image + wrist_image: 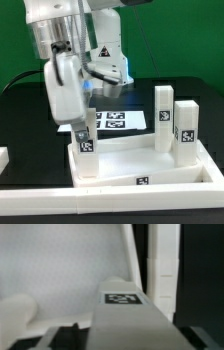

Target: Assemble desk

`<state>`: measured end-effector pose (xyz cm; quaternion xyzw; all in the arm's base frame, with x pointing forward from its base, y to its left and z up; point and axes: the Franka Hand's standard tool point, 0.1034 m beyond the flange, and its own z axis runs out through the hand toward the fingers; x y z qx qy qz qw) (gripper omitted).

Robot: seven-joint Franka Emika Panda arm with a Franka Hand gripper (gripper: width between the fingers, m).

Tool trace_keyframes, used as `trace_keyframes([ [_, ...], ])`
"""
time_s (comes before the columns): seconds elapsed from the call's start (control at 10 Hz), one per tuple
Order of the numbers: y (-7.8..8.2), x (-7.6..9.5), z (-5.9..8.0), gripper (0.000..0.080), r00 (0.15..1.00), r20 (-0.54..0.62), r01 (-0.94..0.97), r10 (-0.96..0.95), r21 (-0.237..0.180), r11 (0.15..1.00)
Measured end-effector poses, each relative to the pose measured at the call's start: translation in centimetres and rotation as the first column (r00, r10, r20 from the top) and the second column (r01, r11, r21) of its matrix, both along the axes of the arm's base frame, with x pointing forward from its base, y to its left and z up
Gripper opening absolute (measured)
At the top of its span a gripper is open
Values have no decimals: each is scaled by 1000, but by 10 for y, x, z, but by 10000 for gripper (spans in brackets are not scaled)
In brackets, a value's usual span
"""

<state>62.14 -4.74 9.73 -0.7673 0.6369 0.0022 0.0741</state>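
The white tray-like tabletop (130, 160) lies upside down on the black table. Two white legs (163, 115) (185, 126) stand upright in its sockets on the exterior view's right. My gripper (76, 122) is opening around a third white leg (85, 152), which stands upright at the tabletop's near corner on the exterior view's left. In the wrist view this tagged leg (123, 308) runs between the jaws of my gripper (125, 331), over the tabletop's white floor (60, 269) and beside its raised rim (131, 252). The leg hides the socket under its foot.
The marker board (118, 120) lies on the table behind the tabletop. A long white border strip (100, 200) runs along the front, and another piece (4, 156) sits at the exterior view's left. Black table (200, 274) shows beyond the rim.
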Motion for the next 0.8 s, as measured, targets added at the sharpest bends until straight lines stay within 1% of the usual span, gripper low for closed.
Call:
trace_keyframes([
  [0.1,1,1,0,495,980,28,-199,199,-24,980],
  [0.2,3,2,2,620,925,41,-377,378,-41,925],
  [0.3,5,1,2,641,863,45,-502,503,-46,864],
  [0.4,4,1,2,641,839,48,-540,542,-56,840],
  [0.6,3,1,1,648,753,52,-652,656,-78,754],
  [0.7,2,1,2,649,683,50,-723,728,-95,685],
  [0.8,-1,3,5,649,506,27,-851,862,-144,504],
])
